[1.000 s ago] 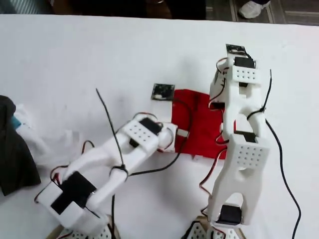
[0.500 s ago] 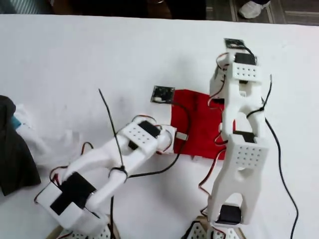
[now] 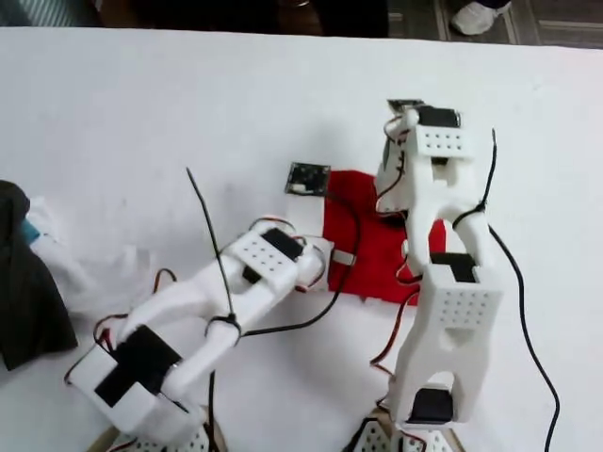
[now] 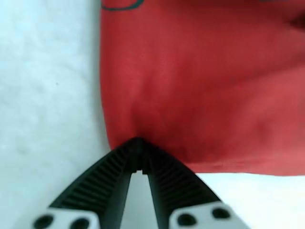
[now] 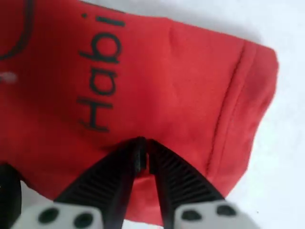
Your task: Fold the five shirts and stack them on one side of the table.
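Left end effector: and we're tight in here. The tips are pinched together on the edge of the red shirt, and the cloth puckers toward the pinch.
Right end effector: a different story on the other side, closed with the tips pressing on the red fabric and sliding over it, just beside the black lettering.
Why both arms: we read this as a fold in progress. With the left gripper holding and the right one smoothing, the panel can lie flat instead of bunching.
Why low: both grippers sit right down at the cloth, so we judge the shirt is mostly resting and not hanging.
Red shirt, position: it lies flat on the surface between the two arms, near the middle and toward the near side.
Left arm: it angles in from the near left corner and meets the shirt's left edge.
Right arm: it stretches out over the shirt's right part and covers some of it from above.
What holds what: the surface itself does the carrying. It has the red shirt in the centre and a heap at the left edge.
Heap, contents: a dark garment lies partly over a pale cloth. The two touch, and both are well apart from the red shirt.
Heap, our call: these are probably more of the shirts. Whether they are folded or waiting we can't tell.
Risk: if the left grip slips, the fold goes crooked.
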You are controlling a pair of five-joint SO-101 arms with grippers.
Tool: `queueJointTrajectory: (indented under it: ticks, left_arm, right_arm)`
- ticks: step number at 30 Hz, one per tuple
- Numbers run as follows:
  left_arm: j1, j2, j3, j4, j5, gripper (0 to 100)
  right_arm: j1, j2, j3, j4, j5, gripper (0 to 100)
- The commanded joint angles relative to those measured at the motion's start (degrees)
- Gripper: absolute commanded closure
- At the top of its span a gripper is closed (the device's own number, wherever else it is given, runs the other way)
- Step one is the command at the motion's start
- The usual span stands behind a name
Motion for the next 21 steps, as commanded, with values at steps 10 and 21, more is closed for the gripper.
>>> queueJointTrajectory:
  ticks: [10, 21]
  left_arm:
    - [0.0, -0.26, -0.57, -0.53, -0.62, 97]
    - [0.0, -0.35, -0.57, -0.18, -0.62, 97]
  right_arm:
    - [5.67, 4.88, -0.53, -11.91, 0.88, 97.7]
    - [5.23, -6.37, -10.37, -2.95, 0.79, 97.7]
